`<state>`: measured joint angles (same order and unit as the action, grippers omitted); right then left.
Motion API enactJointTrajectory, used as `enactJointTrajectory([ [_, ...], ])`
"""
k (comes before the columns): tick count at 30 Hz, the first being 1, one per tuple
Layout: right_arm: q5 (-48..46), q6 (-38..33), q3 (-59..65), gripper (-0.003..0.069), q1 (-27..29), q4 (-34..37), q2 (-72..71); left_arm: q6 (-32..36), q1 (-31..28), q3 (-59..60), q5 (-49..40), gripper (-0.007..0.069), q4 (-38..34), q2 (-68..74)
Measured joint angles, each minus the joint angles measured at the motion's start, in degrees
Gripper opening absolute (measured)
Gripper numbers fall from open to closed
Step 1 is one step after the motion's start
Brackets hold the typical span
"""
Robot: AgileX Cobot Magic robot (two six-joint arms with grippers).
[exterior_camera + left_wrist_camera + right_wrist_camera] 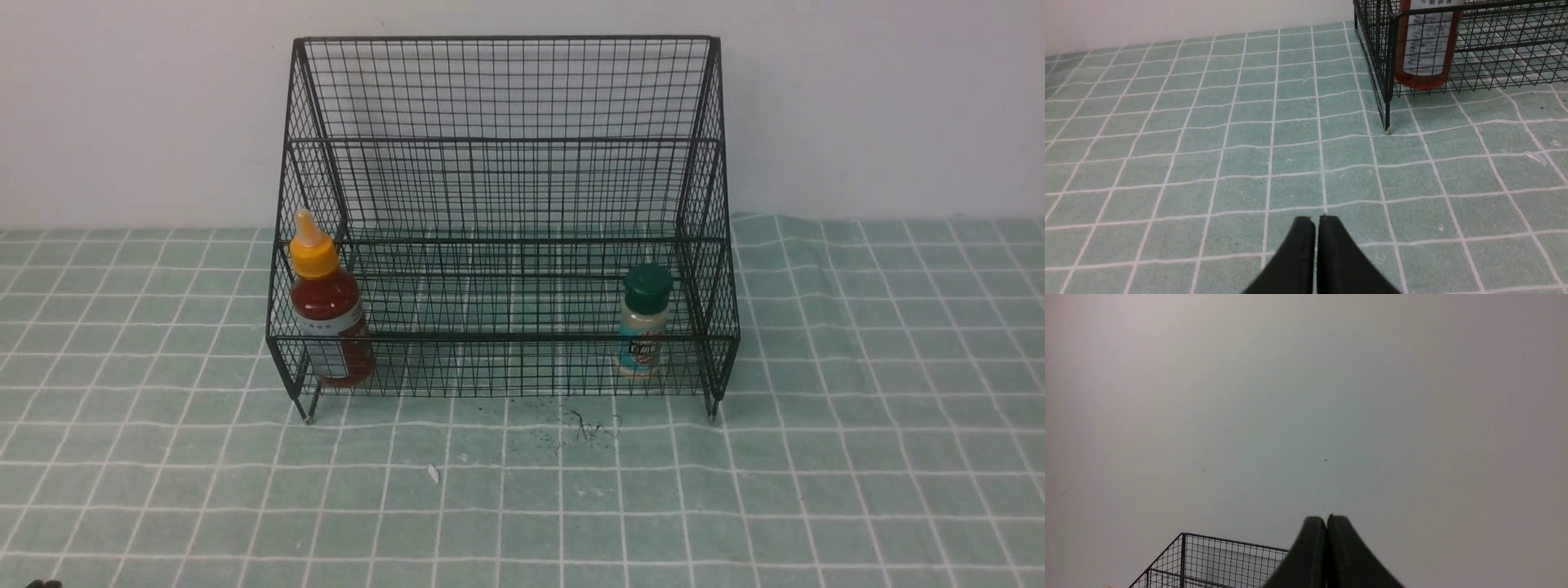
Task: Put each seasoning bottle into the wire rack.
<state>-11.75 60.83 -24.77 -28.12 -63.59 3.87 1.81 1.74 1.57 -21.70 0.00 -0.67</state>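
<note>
1. Both seasoning bottles look to be inside the wire rack (pixel 506 220), on its lowest front tier. The red sauce bottle (pixel 329 314) stands upright in the left front corner, its orange-yellow nozzle pointing straight up. The small green-capped jar (pixel 643 322) stands upright near the right front corner. The two are well apart, with bare mesh between them.

2. The left claw (pixel 1316 222) hangs low over the green checked surface (pixel 857 457), its two black fingers pressed together with only a hairline seam between them and nothing held. From it, the red bottle lies ahead and off toward the rack's near corner foot, behind the front wires.

3. The right claw (pixel 1326 522) is likewise closed tight and empty. Its camera looks mostly at the plain wall (pixel 1306 396), with only the rack's top corner showing beneath it, so it seems raised and tipped upward. The jar is not in its sight.

4. In the front view neither arm shows over the rack.

5. By position, the left arm is nearer the red bottle and the right arm nearer the jar. Both bottles have their long axis vertical.

6. My reading: nothing is left to carry. The task looks finished, and the only sensible move is for both arms to keep clear of the rack.
</note>
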Motion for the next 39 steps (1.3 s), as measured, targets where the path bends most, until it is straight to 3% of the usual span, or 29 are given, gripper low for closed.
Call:
enactJointTrajectory([
  [12, 0.0, 0.0, 0.0, -0.0015, 0.0, -0.03, 0.0, 0.0, 0.0, 0.0, -0.05, -0.0006, 0.0, 0.0],
  [15, 0.0, -1.57, 0.0, -0.0015, 0.0, 4.56, 0.0, 0.0, 0.0, 0.0, -0.05, -0.0006, 0.0, 0.0],
  [19, 0.12, -14.66, 0.0, -0.0015, 0.0, 20.83, 0.25, 0.0, 0.0, 0.0, -0.05, -0.0006, 0.0, 0.0],
  [25, 0.19, -52.27, 0.11, -0.0015, 0.0, 54.44, 1.38, 0.0, 0.0, 0.0, -0.05, -0.0006, 0.0, 0.0],
  [27, 0.19, -59.29, 0.11, -0.0015, 0.0, 60.85, 1.38, 0.0, 0.0, 0.0, -0.05, -0.0006, 0.0, 0.0],
  [30, 0.19, -65.62, 0.11, -0.0015, 0.0, 67.1, 1.38, 0.0, 0.0, 0.0, -0.05, -0.0006, 0.0, 0.0],
  [35, -0.07, -67.55, 0.75, -0.0015, 0.18, 68.32, 1.21, 0.0, 0.0, 0.0, -0.05, -0.0006, 0.0, 0.0],
  [39, -0.07, -67.58, 5.7, -0.0015, 7.88, 68.58, -0.69, 0.0, 0.0, 0.0, -0.05, -0.0006, 0.0, 0.0],
])
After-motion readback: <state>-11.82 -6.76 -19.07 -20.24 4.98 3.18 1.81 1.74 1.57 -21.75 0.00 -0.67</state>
